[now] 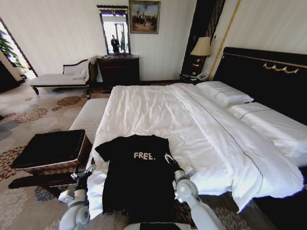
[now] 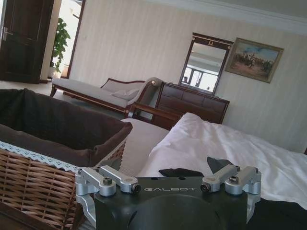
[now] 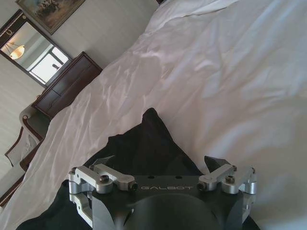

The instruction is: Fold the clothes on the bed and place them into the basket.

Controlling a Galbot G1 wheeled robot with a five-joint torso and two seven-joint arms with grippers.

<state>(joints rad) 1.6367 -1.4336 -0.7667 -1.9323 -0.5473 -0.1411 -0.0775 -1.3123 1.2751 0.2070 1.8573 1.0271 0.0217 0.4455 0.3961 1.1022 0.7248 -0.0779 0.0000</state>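
Beside the bed's near left corner stands the basket (image 1: 52, 152), dark-lined and with nothing in it that I can see, so the last step has not begun. Just right of it the left gripper (image 1: 86, 171) hovers at the mattress edge by the shirt's left sleeve; its jaws look spread apart in the left wrist view, with nothing between them. On the bed (image 1: 158, 110) the T-shirt (image 1: 139, 177) lies flat and face up near the foot, "FREE" showing, the left sleeve out and the right one already folded in, so I judge the task barely started: the other folds and the move to the basket remain. Over the shirt's right sleeve sits the right gripper (image 1: 169, 159), also spread and empty, fabric right below it. Fingertips of both grippers are largely cut off by their own housings in the wrist views, so contact with the cloth is unclear. The shirt's hem hangs past the mattress edge, hidden behind the arms.
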